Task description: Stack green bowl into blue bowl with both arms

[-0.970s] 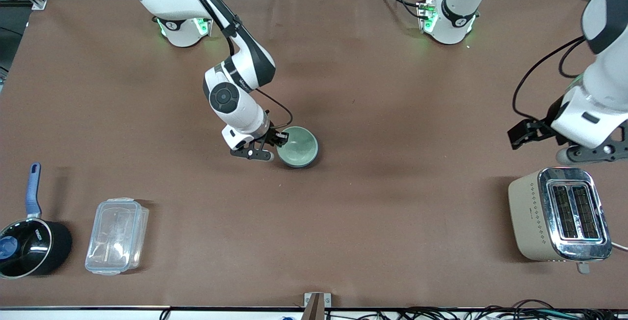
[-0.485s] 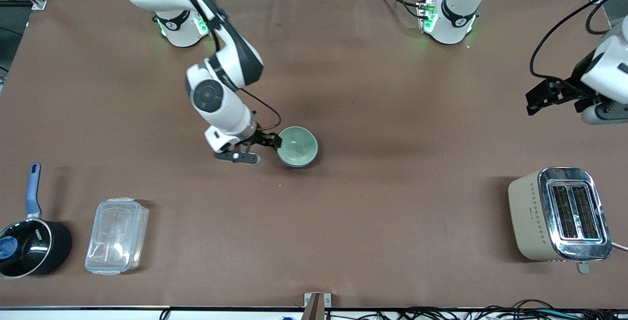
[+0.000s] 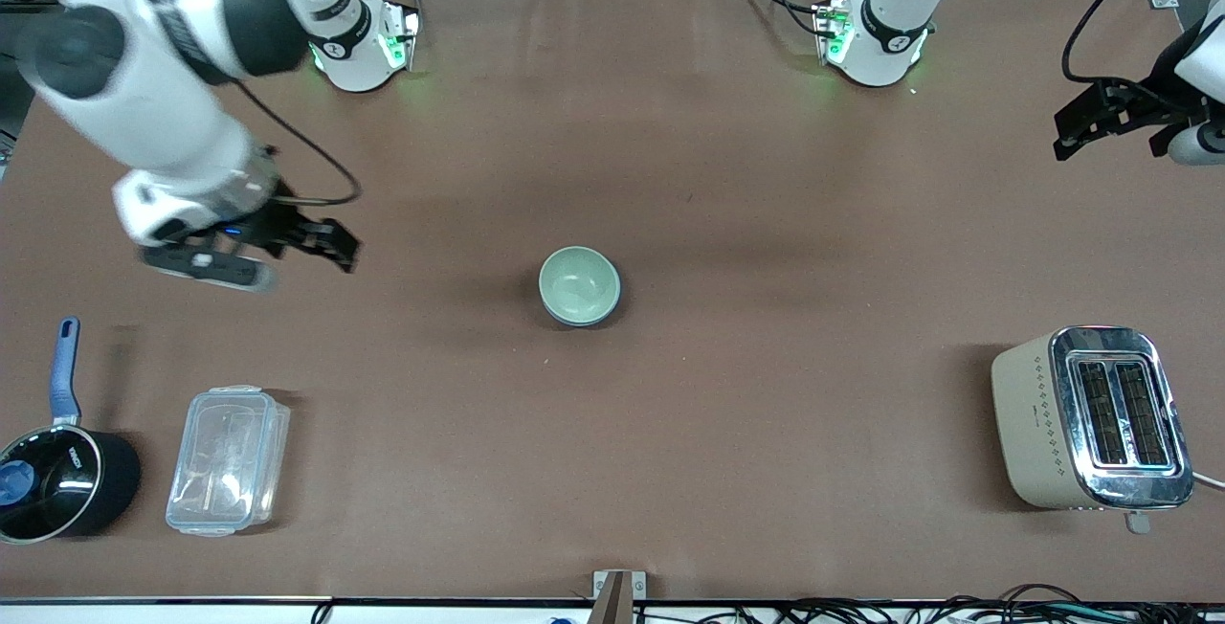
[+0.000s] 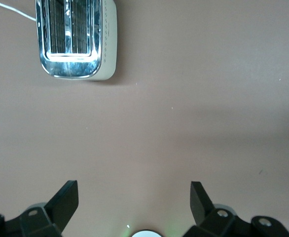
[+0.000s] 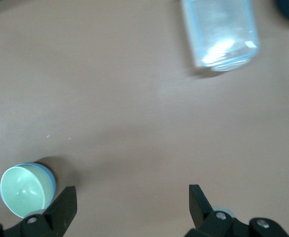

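The green bowl (image 3: 576, 284) sits nested in the blue bowl (image 3: 613, 302) at the table's middle; only the blue bowl's darker outer edge shows around it. Both show in the right wrist view, the green bowl (image 5: 23, 191) inside the blue bowl's rim (image 5: 49, 173). My right gripper (image 3: 328, 246) is open and empty, up in the air over bare table toward the right arm's end, well apart from the bowls; the right wrist view shows it (image 5: 132, 192) open. My left gripper (image 3: 1077, 126) is open and empty, raised at the left arm's end of the table; the left wrist view shows it (image 4: 133, 190) open.
A beige toaster (image 3: 1091, 418) stands near the front camera at the left arm's end, also in the left wrist view (image 4: 75, 39). A clear plastic container (image 3: 228, 459) and a black saucepan with a blue handle (image 3: 57, 476) lie at the right arm's end.
My right gripper let go of the green bowl's rim and pulled away and up toward the right arm's end. My left gripper rose and drew off toward the bases. The bowls stayed put.
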You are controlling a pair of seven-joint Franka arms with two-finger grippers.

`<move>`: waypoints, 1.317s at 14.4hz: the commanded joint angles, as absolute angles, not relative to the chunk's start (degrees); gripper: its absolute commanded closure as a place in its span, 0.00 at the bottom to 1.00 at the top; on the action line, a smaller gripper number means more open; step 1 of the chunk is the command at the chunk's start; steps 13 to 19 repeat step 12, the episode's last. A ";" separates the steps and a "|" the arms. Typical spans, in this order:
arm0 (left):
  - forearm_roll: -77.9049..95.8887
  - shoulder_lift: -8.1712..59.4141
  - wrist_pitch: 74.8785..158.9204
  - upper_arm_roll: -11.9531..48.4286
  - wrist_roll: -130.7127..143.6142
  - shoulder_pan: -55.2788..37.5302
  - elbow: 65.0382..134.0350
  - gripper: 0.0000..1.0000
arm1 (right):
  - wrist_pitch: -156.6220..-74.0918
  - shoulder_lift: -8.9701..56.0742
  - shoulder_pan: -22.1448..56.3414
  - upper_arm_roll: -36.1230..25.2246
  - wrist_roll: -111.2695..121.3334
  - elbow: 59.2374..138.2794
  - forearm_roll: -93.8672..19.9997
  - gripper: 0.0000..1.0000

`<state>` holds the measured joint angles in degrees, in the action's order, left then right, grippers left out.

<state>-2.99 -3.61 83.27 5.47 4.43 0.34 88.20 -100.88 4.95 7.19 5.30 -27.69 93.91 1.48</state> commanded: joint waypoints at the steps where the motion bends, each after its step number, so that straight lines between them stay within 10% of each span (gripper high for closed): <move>1: -1.93 -5.80 83.41 4.57 3.52 -0.26 91.23 0.00 | -92.75 6.77 2.56 5.19 -25.85 84.31 2.37 0.00; 8: 1.23 -4.84 84.11 5.18 3.43 -0.26 90.62 0.00 | -84.73 4.48 2.11 -5.79 -4.84 80.68 -0.17 0.00; 19: 1.32 -2.56 84.02 5.97 3.51 -0.79 88.52 0.00 | -84.82 4.57 2.81 -5.98 -4.75 80.86 -0.35 0.00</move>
